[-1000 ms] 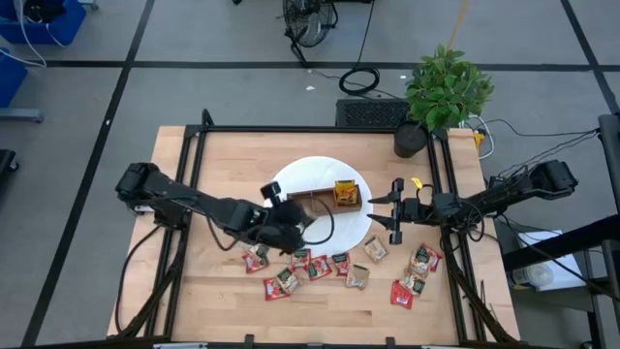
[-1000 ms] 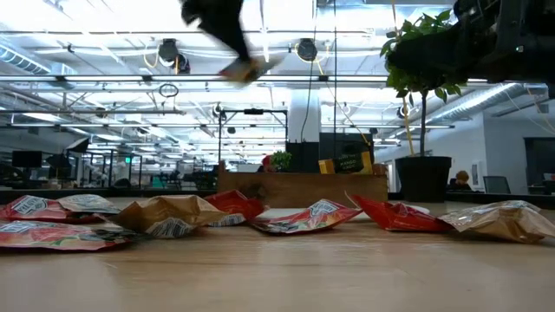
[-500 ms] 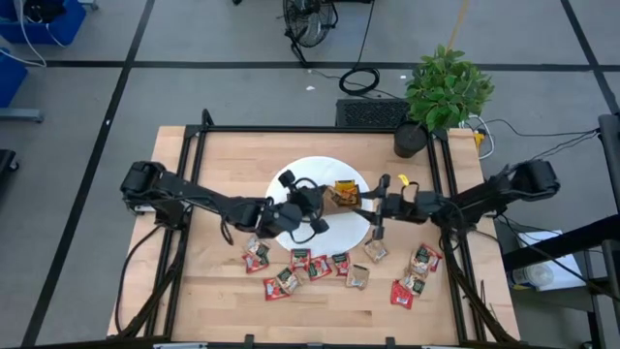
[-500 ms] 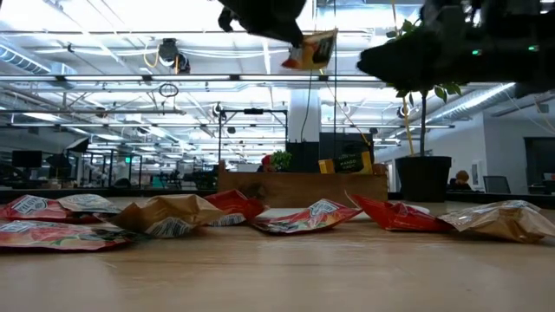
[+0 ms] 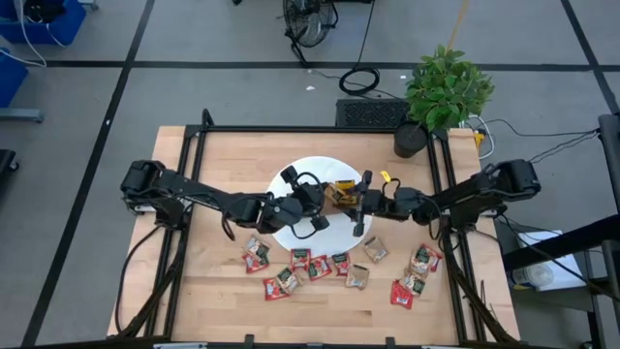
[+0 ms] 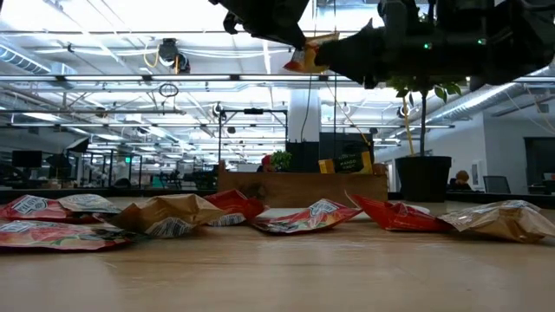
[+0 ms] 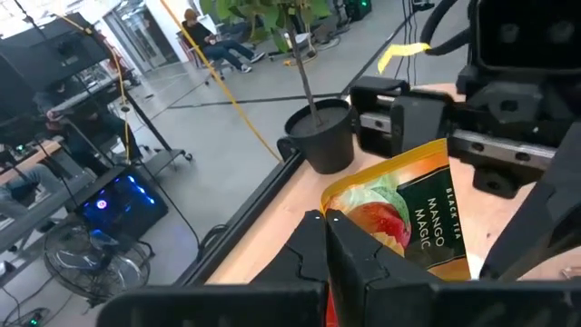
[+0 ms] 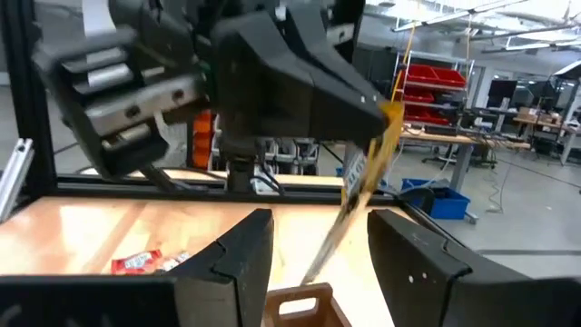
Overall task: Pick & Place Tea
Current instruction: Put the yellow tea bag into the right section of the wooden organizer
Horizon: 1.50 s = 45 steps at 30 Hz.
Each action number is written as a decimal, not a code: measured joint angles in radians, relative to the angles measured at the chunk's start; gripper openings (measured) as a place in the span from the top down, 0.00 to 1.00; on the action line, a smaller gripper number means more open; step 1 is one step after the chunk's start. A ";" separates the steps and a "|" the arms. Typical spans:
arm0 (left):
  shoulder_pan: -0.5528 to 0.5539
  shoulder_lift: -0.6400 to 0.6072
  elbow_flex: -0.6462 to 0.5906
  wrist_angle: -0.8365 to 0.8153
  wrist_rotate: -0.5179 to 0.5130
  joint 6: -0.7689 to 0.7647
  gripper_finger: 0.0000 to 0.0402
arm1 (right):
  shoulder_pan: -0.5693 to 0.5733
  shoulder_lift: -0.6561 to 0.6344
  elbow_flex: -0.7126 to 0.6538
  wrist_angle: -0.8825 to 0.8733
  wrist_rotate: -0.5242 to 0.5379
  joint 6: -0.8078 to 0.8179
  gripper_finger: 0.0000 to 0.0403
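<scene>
1. The desk (image 5: 223, 155) carries a white plate (image 5: 320, 167) near its middle, with a brown tray (image 5: 312, 197) on it; a potted plant (image 5: 441, 92) stands at the far right corner.
2. The left arm reaches from the desk's left edge to the plate; the left tool (image 5: 312, 199) is clenched on the edge of one yellow sachet (image 7: 413, 222), held in the air above the tray; its label reads mango black tea.
3. The right arm comes from the right edge; the right tool (image 5: 361, 204) hangs just beside that sachet with its fingers (image 8: 227, 263) apart, one on each side of the sachet's free end, not yet touching it as far as I can tell; this looks like a handover.
4. The other tea, the red and tan sachets (image 5: 329, 267), lies scattered along the desk's near edge, some overlapping; in the low view they sit puffed and crumpled (image 6: 173, 214).
5. Handling, as I judge it: each sachet is very light, thin and soft, a foil-like pouch that bends and hangs askew from one pinched edge; the film is likely slick; a flat pinch across a sealed border, clear of the other tool, should hold; squeezing the puffed middle may crush the bag inside; those lying flat need an edge lifted first.
</scene>
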 joint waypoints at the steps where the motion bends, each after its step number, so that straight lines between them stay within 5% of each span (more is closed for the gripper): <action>1: 0.000 0.000 0.000 -0.005 0.000 0.001 1.00 | 0.000 0.006 0.009 -0.001 0.000 0.000 0.59; 9: 0.000 0.000 0.000 -0.021 0.000 0.007 1.00 | -0.005 0.011 0.019 0.001 0.004 -0.002 0.65; 16: 0.000 0.000 0.000 -0.026 0.021 0.007 1.00 | -0.017 0.011 0.019 -0.006 0.006 -0.079 0.96; 18: -0.001 0.000 0.000 -0.028 0.048 0.001 1.00 | -0.017 -0.004 0.019 -0.038 0.009 -0.105 0.98; 21: -0.015 -0.004 0.000 -0.034 0.055 -0.008 0.96 | -0.016 -0.080 0.042 -0.226 0.016 -0.137 0.99; 27: -0.075 -0.085 0.003 -0.088 0.056 -0.005 0.85 | 0.026 -0.260 0.209 -0.928 0.132 -0.126 1.00; 33: -0.120 -0.147 0.002 -0.188 0.026 -0.004 0.81 | 0.047 -0.259 0.363 -1.429 0.121 -0.075 1.00; 37: -0.133 -0.159 0.002 -0.220 -0.011 -0.008 0.81 | 0.022 -0.195 0.389 -1.543 0.055 -0.056 1.00; 45: -0.127 -0.158 0.002 -0.250 -0.012 -0.027 0.81 | 0.012 -0.066 0.390 -1.520 0.119 -0.099 1.00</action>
